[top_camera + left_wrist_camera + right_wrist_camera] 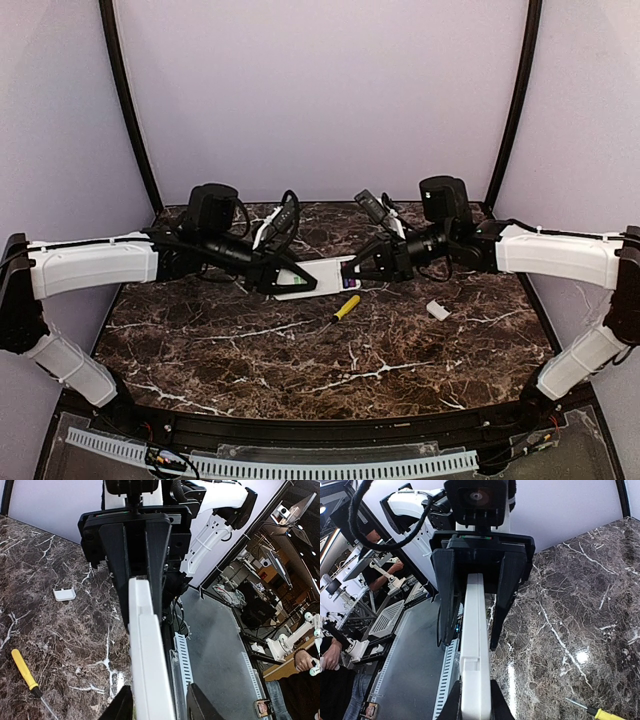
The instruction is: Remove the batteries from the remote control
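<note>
The dark marble counter point(200, 340) carries only loose bits. The remote control point(322, 274) seems to hang clear of it, stretched between the two arms at the middle of the scene. The right fingers point(368, 266) are closed tight on the faces of one end. The left fingers point(288, 279) straddle the other end with a gap showing on either side in the right wrist view, so I judge them parted and not gripping. That leaves the handset carried from one end only, and it could sag or twist in that single grip, especially if the left side closes off-centre and levers it. A yellow-handled screwdriver point(347, 306) lies on the counter just in front of the remote. A small white cover piece point(437, 309) lies further right, well apart. With the cover off, the battery bay looks open on top, and a spot of purple beside the right fingers is probably the batteries point(349, 283) seated in it, though it is too small to count them. If the remote tips sharply, they could drop, roll across the smooth stone and be hard to recover.
</note>
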You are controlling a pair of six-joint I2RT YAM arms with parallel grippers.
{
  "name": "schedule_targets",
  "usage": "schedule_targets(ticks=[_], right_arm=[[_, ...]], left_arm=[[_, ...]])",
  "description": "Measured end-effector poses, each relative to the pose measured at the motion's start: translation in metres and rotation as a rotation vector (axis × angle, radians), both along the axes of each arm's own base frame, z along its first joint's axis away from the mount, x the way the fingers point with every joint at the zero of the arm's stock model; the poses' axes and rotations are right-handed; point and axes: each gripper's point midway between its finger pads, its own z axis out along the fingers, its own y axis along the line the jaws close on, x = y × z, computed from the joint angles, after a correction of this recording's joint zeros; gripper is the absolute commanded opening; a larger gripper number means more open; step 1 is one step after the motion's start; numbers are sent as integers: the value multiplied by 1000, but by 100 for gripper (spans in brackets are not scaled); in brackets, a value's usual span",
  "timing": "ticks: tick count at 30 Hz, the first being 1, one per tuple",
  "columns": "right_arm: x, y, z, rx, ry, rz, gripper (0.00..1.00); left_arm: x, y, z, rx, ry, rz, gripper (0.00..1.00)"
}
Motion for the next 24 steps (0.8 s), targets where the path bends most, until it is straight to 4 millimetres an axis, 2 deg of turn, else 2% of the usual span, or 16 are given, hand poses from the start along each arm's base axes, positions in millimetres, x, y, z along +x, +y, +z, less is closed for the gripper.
schedule_targets(ticks=[3,10,15,16,17,19,24], right_arm=[[0,0,-2,-5,5,1,0],[0,1,-4,-15,15,-6,0],[1,1,-5,-22,23,-15,0],[1,1,-5,-23,23,-15,8],[1,1,-5,-23,23,-16,21],[2,1,-5,-24,21,-19,52],[3,2,-4,-27,14,-31,90]], left_arm=[[-4,-2,0,0,-1,-10,31],[0,-4,-8,27,13,16,6],[1,-4,-9,33,21,24,0],[1,-4,-9,33,21,25,1],[1,-4,-9,34,22,25,1],[2,-4,-9,34,26,27,0],[-1,-6,-10,33,29,21,0]])
